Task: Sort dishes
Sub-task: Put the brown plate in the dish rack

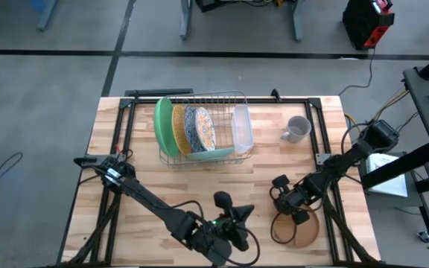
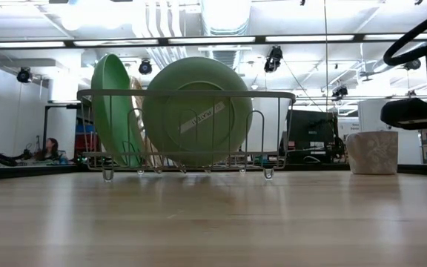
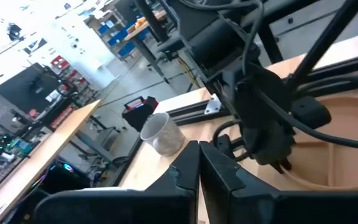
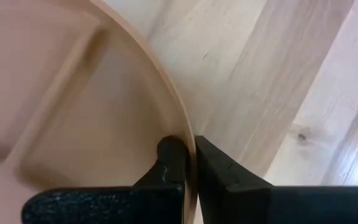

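Fingers of the right gripper point(image 4: 189, 163) are clamped on the rim of the brown plate point(image 1: 302, 229), lying flat on the table point(image 1: 393, 246) at 5 o'clock. The left gripper point(image 3: 199, 163) is held pressed together at 6 o'clock. Green plate point(image 1: 162, 126), gold plate point(image 1: 178, 128), floral plate point(image 1: 199, 129) and teal plate point(image 1: 213, 154) are stood in the rack point(image 1: 240, 98) at 12 o'clock.

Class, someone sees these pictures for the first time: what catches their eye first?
Plates standing on edge in the wire dish rack at the table's far side, the large green plate leftmost. Near the front right, the right gripper pinches the rim of the brown divided plate.
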